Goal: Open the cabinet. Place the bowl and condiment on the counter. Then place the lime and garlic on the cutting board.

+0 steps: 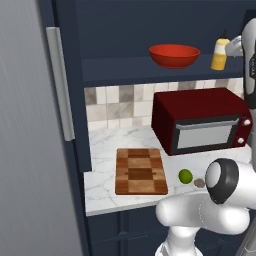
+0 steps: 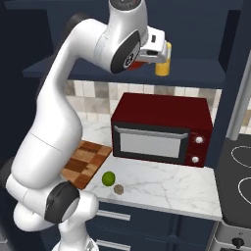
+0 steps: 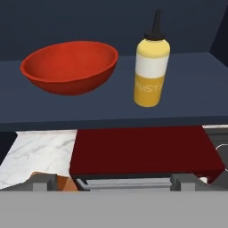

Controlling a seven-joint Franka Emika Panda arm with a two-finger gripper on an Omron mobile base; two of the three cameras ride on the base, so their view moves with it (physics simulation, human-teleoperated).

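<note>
The cabinet (image 1: 120,70) stands open, and its navy shelf carries the red bowl (image 1: 174,55) with the yellow condiment (image 1: 220,52) to its right. In the hand view the bowl (image 3: 69,67) and the condiment (image 3: 152,75) lie ahead and above my gripper (image 3: 113,182), which is open and empty, short of the shelf. From the right base view my gripper (image 2: 163,48) hovers just in front of the condiment (image 2: 163,66). Down on the counter (image 1: 105,150) the cutting board (image 1: 141,171) lies bare, with the lime (image 1: 185,176) and the garlic (image 1: 199,183) to its right.
A dark red microwave (image 1: 200,120) sits on the counter directly under the shelf. An open cabinet door with a silver handle (image 2: 243,98) juts out on the right, above a stove (image 2: 240,176). A tall grey panel (image 1: 25,150) with a handle borders the left.
</note>
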